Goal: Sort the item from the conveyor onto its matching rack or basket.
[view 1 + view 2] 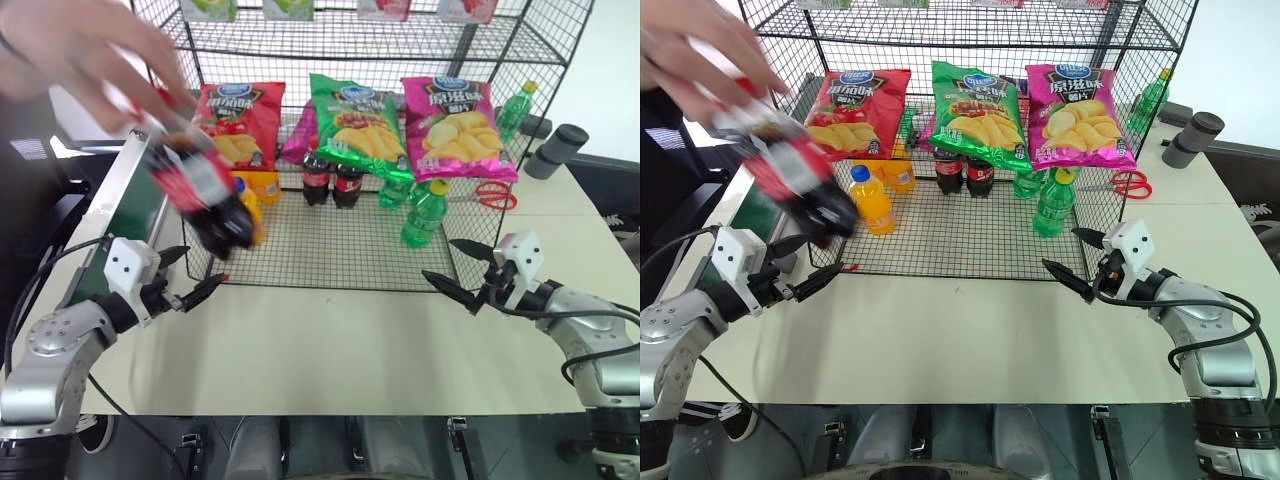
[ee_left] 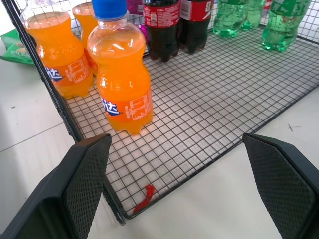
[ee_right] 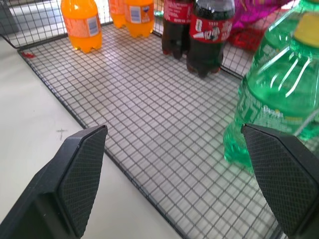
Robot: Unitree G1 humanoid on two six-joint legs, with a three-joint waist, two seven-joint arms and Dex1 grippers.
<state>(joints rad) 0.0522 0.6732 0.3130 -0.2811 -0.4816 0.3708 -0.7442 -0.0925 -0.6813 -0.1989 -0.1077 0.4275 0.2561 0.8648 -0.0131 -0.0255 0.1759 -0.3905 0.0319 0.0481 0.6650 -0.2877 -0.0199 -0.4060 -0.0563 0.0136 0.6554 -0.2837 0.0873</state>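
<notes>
Left eye view: a person's hand [image 1: 85, 50] comes in from the upper left, blurred, fingers wrapped round the capped end of the cola bottle [image 1: 197, 190]. That bottle hangs in the air, tilted, its long axis slanting from the cap up under the hand down to its base, which points toward the rack's [image 1: 330, 250] front left corner, beside the conveyor [image 1: 128, 215] and just above the left gripper [image 1: 185, 278]. Both robot arms are held out low over the table [image 1: 330, 350], forearms angled inward, each gripper pointing toward the rack's front edge; the left one's fingers are spread wide with nothing between them, and the right gripper [image 1: 458, 268] is likewise splayed and empty. On the rack's bottom tier I count two cola bottles [image 1: 332, 180] standing upright side by side in the middle. Three orange bottles [image 2: 122, 74] show in the left wrist view, at the rack's left side. Green bottles [image 1: 424, 210] stand right of the colas, at least three. Three crisp bags [image 1: 350, 125] hang across the front: red, green and pink. Red scissors [image 1: 490, 195] lie by the rack's right side.
</notes>
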